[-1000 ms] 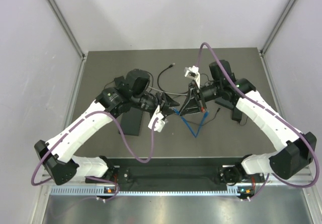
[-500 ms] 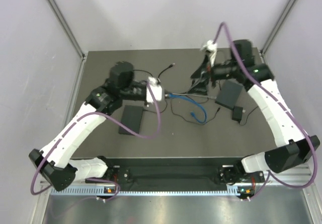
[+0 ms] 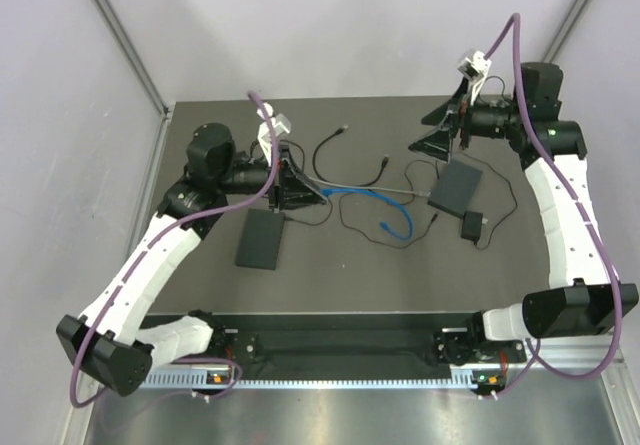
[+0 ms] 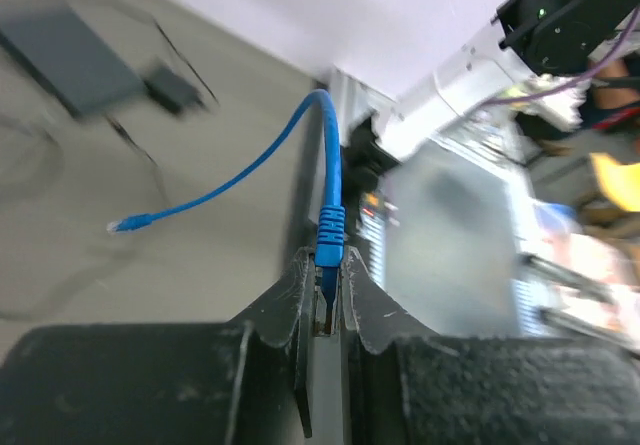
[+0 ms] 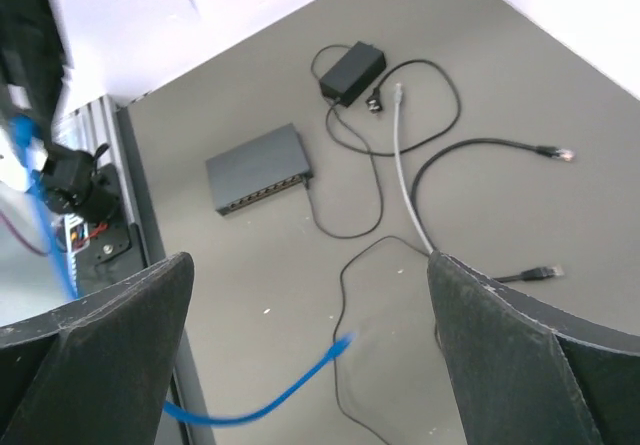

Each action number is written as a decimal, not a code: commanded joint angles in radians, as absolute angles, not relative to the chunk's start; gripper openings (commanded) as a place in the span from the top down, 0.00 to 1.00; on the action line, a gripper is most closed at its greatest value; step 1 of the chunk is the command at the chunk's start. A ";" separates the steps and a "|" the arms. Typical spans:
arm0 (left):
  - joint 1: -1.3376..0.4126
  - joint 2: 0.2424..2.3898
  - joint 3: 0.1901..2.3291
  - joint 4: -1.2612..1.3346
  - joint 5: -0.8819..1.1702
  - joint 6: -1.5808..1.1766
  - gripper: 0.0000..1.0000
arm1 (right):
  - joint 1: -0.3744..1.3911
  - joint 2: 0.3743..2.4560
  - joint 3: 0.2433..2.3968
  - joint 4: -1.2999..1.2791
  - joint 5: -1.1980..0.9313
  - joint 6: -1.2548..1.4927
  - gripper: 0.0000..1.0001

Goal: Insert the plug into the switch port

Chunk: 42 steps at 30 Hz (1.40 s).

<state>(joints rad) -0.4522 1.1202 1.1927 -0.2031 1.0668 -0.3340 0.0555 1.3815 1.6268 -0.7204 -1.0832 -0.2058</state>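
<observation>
Blue cable (image 4: 332, 180), grey switch (image 5: 255, 170), black adapter (image 5: 350, 70), dark grey table (image 5: 500, 85).

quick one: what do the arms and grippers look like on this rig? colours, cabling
The left arm and right arm have white link shells with black joints and bases. A purple cable loops loosely along each. The left gripper and right gripper are matte black with wedge-shaped fingers, and a small white bracket sits at each wrist.
</observation>
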 commanded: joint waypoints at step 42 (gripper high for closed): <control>-0.380 1.374 0.948 -0.063 1.235 -0.900 1.00 | 0.821 1.419 1.465 -0.762 -0.423 -0.672 0.64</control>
<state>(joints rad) -0.3813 1.3884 0.9607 -0.1532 1.2072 -0.8536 0.7849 1.4029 1.4593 -0.8360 -0.4808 -0.7013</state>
